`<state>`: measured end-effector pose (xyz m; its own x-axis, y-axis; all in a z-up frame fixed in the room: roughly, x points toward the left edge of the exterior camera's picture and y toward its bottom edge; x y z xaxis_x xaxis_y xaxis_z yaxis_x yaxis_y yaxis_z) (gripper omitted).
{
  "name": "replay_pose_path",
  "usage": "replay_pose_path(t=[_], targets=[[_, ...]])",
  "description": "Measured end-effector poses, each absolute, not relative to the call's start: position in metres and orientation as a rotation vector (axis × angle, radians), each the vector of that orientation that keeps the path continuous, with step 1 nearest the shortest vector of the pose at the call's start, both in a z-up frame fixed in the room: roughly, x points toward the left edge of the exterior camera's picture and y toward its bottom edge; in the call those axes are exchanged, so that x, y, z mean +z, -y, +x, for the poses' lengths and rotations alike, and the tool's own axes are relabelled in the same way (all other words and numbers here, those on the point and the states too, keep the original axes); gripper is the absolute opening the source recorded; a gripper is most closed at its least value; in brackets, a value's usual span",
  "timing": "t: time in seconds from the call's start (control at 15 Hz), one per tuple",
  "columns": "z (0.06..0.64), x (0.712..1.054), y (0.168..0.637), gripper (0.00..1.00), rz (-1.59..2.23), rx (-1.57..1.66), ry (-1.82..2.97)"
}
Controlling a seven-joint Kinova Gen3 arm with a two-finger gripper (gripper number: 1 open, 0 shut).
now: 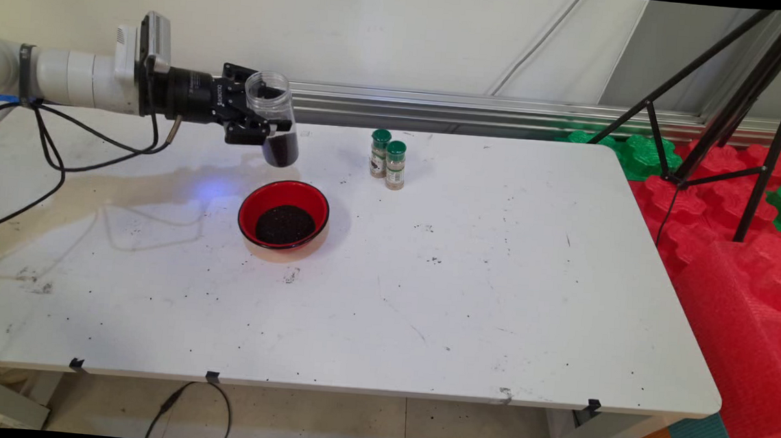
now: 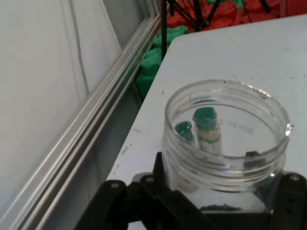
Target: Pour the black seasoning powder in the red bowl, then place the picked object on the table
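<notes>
My gripper [image 1: 263,124] is shut on a clear plastic jar [image 1: 274,118], held nearly upright above the table with its open mouth up. Dark grains fill the jar's lower part. Just below and in front of the jar sits a red bowl [image 1: 283,214] with a heap of the same dark grains in it. In the hand view the jar [image 2: 225,139] fills the middle, its open rim toward the camera, between the black fingers [image 2: 144,196]. Two green-capped spice bottles [image 2: 199,127] show through the jar's wall.
Two small spice bottles with green caps [image 1: 388,158] stand side by side on the white table [image 1: 495,288], right of the jar. Dark specks are scattered over the table. A black tripod [image 1: 735,112] and red and green foam mats [image 1: 747,223] lie beyond the right edge.
</notes>
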<state>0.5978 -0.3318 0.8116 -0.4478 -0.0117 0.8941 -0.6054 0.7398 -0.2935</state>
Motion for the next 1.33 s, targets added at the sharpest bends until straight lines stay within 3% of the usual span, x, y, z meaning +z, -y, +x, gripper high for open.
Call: replay_pose_path(t=[1.33], targets=[[0.558, 0.852, 0.344, 0.0, 0.602, 0.544, 1.871]])
